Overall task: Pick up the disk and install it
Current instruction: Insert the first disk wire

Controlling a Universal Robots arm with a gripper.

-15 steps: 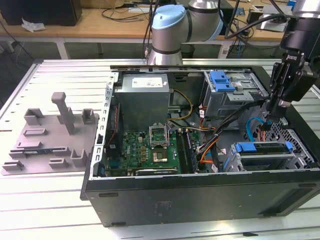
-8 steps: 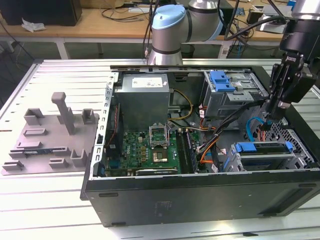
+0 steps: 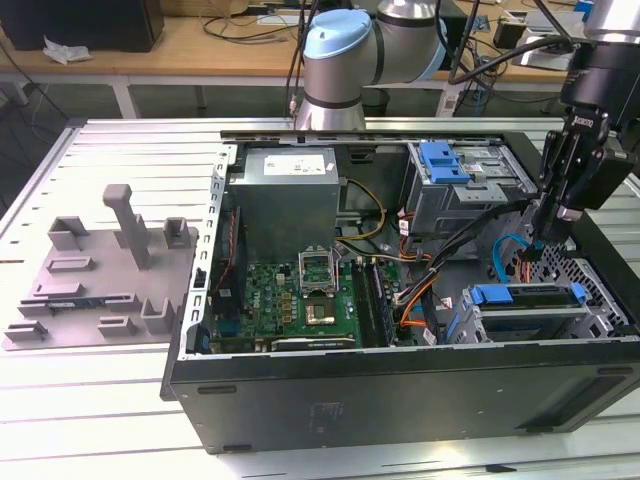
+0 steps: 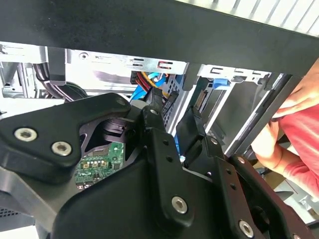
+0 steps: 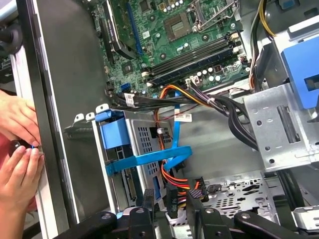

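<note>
Inside the case (image 3: 400,395), poised with fingers (image 4: 158,144) closed on a cable connector, near the seated disk (image 3: 525,297). Liable to snag loose cables (image 5: 175,178) close by, tugging connectors free, if lowered off-line.

Robotics lab: open computer case (image 3: 400,385), slotted metal table (image 3: 100,400), cable-strewn bench (image 3: 200,45).

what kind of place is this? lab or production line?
Probably a robotics lab: an open desktop PC case sits on a slatted metal table, a robot arm rises beyond it, and a wooden workbench strewn with cables runs along the back.
</note>
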